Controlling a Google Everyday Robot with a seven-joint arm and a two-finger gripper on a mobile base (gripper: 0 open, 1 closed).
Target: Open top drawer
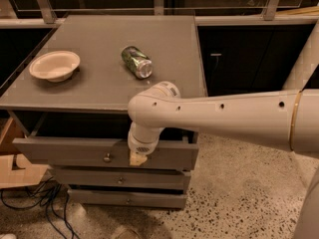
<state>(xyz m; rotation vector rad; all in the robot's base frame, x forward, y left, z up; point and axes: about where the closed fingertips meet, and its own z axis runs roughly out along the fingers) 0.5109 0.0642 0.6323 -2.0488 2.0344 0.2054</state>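
The top drawer [60, 151] is a wide grey front with a small round metal knob [106, 158] at its centre. It stands pulled out a little from the grey cabinet [114, 91], with a dark gap behind its front. My gripper [138, 158] hangs from the white arm [224, 116], which reaches in from the right. Its tan tip lies against the drawer front just right of the knob. The wrist hides most of the gripper.
A white bowl [54, 65] and a green can [137, 61] lying on its side rest on the cabinet top. Two shorter drawers [119, 179] sit shut below. Black cables [40, 203] and a wooden piece [15, 171] lie on the floor at the left.
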